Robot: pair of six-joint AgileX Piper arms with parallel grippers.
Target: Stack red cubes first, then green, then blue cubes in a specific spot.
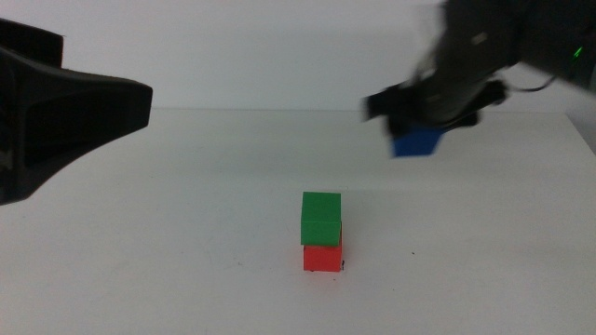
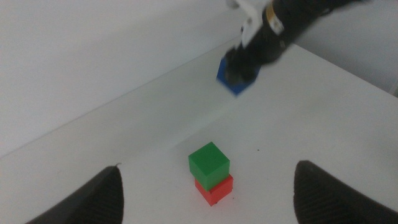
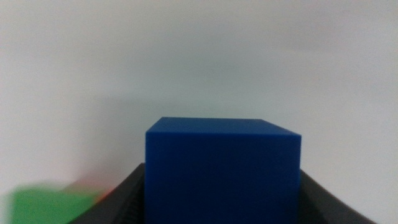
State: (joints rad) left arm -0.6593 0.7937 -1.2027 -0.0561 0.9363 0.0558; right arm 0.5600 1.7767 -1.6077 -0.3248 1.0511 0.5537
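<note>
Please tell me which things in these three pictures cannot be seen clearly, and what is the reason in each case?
- Right gripper: motion-blurred in the middle and left wrist views, so its grip on the blue cube is unclear there.
- Blue cube: fills the lower middle of the right wrist view, hiding the table below.
- Green cube and red cube: only blurred patches there.
- Corner marks: only a small one visible; the stack may cover the others.
- Left gripper: jaw tips only, open.

We see a white table (image 1: pixel 168 251). Directly on it sits only the red cube (image 1: pixel 322 258), near the front middle, with a small black mark (image 1: pixel 343 268) on the tabletop touching its corner.
</note>
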